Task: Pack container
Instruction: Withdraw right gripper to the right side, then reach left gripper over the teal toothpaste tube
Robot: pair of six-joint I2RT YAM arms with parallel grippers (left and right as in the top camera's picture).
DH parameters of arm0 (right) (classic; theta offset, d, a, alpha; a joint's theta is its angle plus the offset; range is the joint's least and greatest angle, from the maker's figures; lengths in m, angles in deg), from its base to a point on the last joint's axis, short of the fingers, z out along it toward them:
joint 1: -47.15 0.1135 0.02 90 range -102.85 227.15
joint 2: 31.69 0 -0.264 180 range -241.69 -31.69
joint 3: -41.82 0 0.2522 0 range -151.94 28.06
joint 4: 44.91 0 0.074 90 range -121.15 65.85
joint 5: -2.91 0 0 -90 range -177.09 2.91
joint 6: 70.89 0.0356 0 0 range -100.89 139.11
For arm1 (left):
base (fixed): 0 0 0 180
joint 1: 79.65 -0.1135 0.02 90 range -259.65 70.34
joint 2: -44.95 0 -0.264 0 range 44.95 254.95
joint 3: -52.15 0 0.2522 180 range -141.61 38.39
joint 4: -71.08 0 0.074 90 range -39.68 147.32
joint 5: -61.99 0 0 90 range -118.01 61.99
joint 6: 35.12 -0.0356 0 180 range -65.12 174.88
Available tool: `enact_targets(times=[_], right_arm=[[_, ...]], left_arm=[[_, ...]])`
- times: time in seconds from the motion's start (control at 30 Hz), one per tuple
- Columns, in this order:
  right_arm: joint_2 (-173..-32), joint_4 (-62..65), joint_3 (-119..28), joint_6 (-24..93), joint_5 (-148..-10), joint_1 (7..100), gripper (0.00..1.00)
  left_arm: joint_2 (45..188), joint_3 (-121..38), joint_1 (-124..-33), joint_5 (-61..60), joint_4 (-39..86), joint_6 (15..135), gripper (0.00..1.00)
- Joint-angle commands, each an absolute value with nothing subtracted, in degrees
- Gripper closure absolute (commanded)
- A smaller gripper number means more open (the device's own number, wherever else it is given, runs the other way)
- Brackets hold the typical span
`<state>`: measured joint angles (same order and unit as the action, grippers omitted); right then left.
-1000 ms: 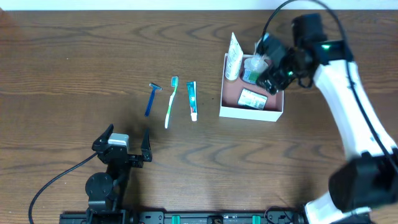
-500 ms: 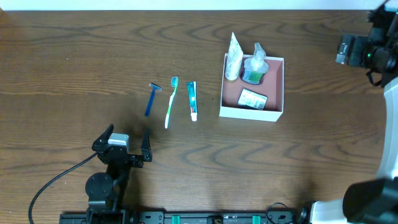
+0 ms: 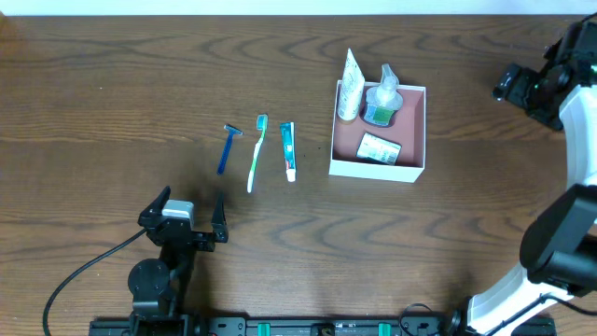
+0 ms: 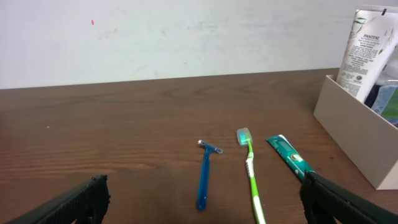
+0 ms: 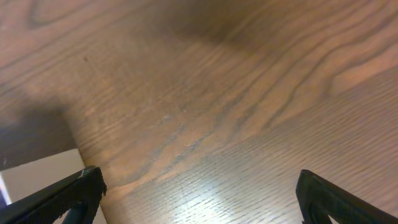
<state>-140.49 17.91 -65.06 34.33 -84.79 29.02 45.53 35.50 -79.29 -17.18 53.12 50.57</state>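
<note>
A black cable (image 3: 84,264) curls at seven o'clock on the brown wooden table (image 3: 280,252); a white wall (image 4: 186,37) stands at twelve.

1. Overhead looks straight down on the whole table (image 3: 112,75), from well above.
2. Left wrist sits low, facing the wall (image 4: 155,37) across razor (image 4: 204,180), toothbrush (image 4: 250,168) and container (image 4: 354,134), all shared with overhead.
3. Right wrist hovers close over the wood, tilted down at its grain.
</note>
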Motion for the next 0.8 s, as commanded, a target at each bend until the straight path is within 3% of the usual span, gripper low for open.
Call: enact_targets(times=[0.0,0.33,0.6,0.77], right_arm=[[-141.49,17.91,-64.67,37.09,-85.4,29.15,0.01],[-141.71,17.91,-64.67,37.09,-85.38,29.15,0.01],[-141.69,17.89,-64.67,37.09,-85.38,29.18,0.01],[-141.71,17.91,-64.67,37.09,-85.38,29.18,0.01]], left_arm=[[45.18,37.09,-79.58,-15.28,54.23,51.57,0.02],[49.59,31.34,-79.6,-4.92,59.04,60.01,0.02],[83.84,-3.43,-79.58,9.22,38.34,49.47,0.02],[101.13,-14.9,-79.58,9.57,34.04,51.68,0.02]])
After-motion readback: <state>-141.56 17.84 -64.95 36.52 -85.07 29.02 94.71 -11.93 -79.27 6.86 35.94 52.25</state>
